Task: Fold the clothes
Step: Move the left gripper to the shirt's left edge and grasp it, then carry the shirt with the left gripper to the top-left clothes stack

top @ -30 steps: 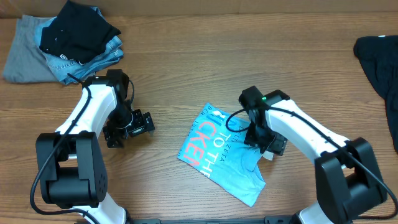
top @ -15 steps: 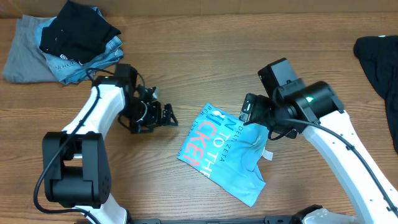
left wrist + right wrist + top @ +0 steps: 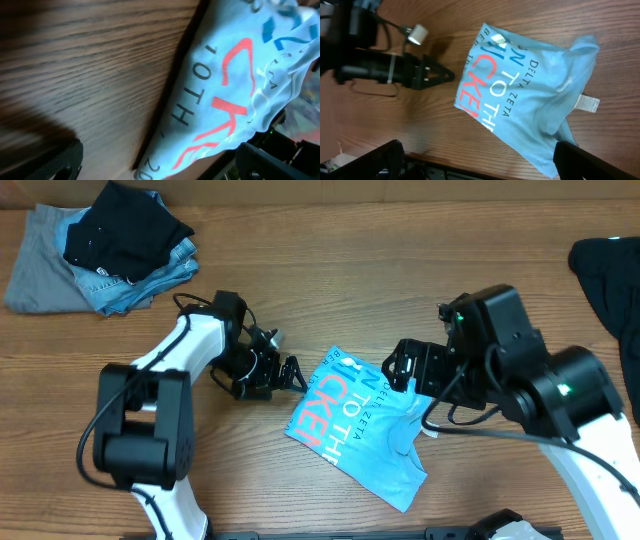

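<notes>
Overhead, the light blue T-shirt (image 3: 355, 425) lies folded mid-way across the table (image 3: 300, 290), long axis diagonal from far-left to near-right, red-and-white lettering up. The left gripper (image 3: 292, 373), jaws wide, sits just beside its left edge; the right gripper (image 3: 398, 366), also wide, hovers above its far-right edge.

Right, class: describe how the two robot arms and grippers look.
Both arms, left arm and right arm, have white rounded links with black joints and loose black cables. The left gripper and right gripper are black. Green lights glow on the right arm.
</notes>
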Robot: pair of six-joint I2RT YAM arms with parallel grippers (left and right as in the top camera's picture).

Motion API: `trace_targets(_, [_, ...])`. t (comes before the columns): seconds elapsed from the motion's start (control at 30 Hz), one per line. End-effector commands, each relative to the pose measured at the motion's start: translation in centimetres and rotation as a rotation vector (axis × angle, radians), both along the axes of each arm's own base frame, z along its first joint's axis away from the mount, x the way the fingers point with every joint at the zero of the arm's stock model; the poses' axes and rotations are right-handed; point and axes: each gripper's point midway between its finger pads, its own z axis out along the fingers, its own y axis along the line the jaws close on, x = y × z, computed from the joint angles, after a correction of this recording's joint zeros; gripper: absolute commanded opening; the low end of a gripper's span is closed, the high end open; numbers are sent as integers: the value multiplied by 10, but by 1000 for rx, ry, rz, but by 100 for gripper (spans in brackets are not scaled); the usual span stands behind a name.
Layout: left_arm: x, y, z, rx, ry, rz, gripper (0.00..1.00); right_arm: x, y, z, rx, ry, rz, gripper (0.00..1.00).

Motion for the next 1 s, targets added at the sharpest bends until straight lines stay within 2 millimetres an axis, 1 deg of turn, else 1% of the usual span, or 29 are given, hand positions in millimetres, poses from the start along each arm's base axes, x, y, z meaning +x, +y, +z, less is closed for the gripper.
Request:
trace_targets(0.0, [-11, -17, -13, -88, 46, -56, 100, -3, -1, 17, 26, -55, 8, 100])
trace_targets(0.13, [-22, -33, -25, -145, 87, -108, 100, -4, -2, 19, 26, -61, 6, 100])
trace_targets(0.27, [-35, -46, -40, -140, 130, -153, 100, -4, -2, 19, 26, -60, 6, 100])
trace_targets(0.4, [-47, -61, -47, -129, 162, -183, 100, -5, -3, 18, 23, -57, 6, 100])
trace_targets(0.47, [-50, -68, -49, -130, 153, -210, 96, -5, -4, 18, 16, -58, 2, 100])
trace_targets(0.5, [-51, -70, -49, -127, 147, -222, 92, -5, -5, 17, 10, -57, -2, 100])
trace_targets(0.53, [-52, -73, -50, -127, 140, -231, 83, -5, -7, 16, 4, -55, -4, 100])
trace_targets(0.6, [-52, -77, -51, -127, 126, -244, 53, -6, -9, 15, -11, -49, -11, 100])
trace_targets(0.63, [-52, -78, -51, -128, 123, -247, 41, -7, -11, 14, -18, -45, -13, 100])
trace_targets(0.67, [-51, -78, -51, -127, 124, -244, 23, -8, -13, 12, -29, -39, -17, 100])
trace_targets(0.7, [-51, -78, -51, -123, 130, -236, 14, -9, -15, 11, -40, -35, -22, 100])
trace_targets(0.73, [-51, -78, -51, -120, 136, -228, 8, -9, -17, 10, -48, -33, -25, 100])
trace_targets(0.77, [-50, -78, -51, -119, 137, -223, 4, -10, -18, 9, -56, -30, -28, 100])
trace_targets(0.87, [-43, -74, -52, -86, 133, -199, 4, -12, -22, 6, -77, -18, -35, 100])
trace_targets(0.97, [-27, -64, -54, -4, 110, -171, 4, -16, -24, 4, -85, 0, -35, 100])
